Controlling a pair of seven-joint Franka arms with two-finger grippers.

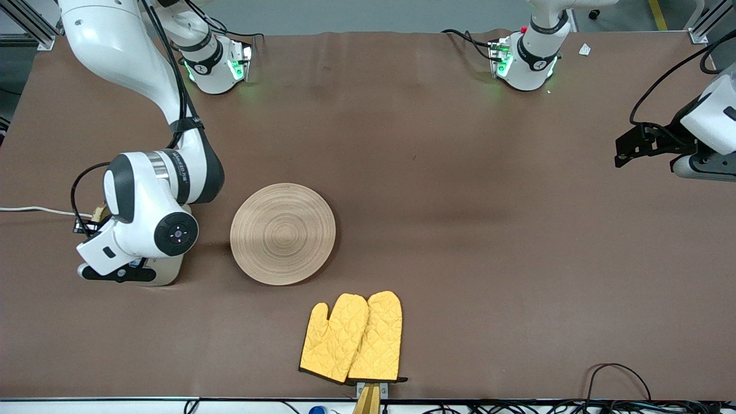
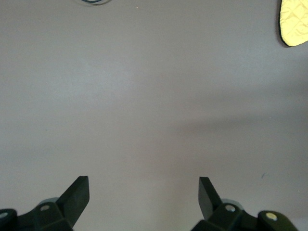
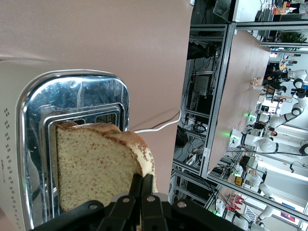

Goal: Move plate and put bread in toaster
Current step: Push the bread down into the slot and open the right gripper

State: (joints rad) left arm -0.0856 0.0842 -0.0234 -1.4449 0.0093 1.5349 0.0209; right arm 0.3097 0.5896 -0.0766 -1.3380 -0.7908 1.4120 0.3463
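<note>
Two white glossy arms, black joint bands. Right arm, left of frame: silver ring, round black cap with small pinkish-purple light, black cable strapped along it. Bases along top edge: white domes, green lights glowing. Left arm, right edge: white shell, black bracket, black looping cable. Left gripper: black wedge fingers, silver screws. Right gripper: black fingers, silver screws.

Even, bright overhead light leaves soft shadows beside the plate on the worktop, while the toaster top gleams with smeared chrome reflections.
</note>
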